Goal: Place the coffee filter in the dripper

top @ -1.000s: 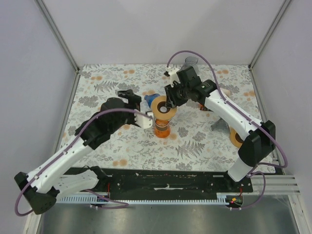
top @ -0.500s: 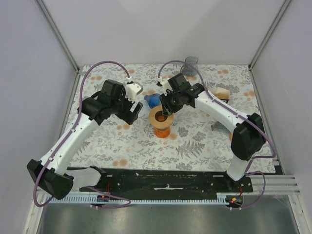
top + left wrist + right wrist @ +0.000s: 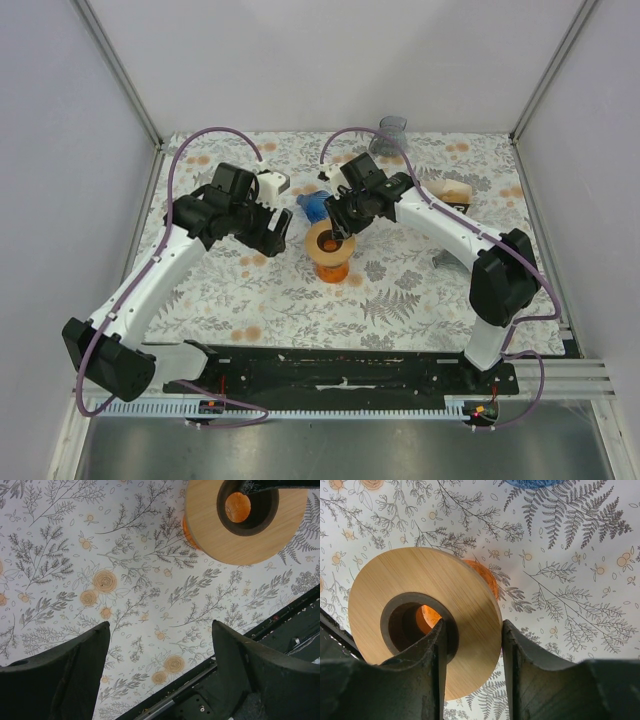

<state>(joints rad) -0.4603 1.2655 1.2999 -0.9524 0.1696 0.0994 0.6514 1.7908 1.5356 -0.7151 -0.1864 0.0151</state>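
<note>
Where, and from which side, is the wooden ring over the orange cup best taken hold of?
Grip the wooden ring by its flat band, between centre hole and outer edge, from above: one finger in the hole, one outside. It lies roughly flat over the orange cup, hole facing up, so that band probably offers the easiest pinch. The right gripper straddles it this way.

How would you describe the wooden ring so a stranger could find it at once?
Look at the flowered tablecloth and go to its middle. There a flat wooden ring sits on top of an orange cup. Its pale wood and dark centre hole set it apart from the blue object behind it.
</note>
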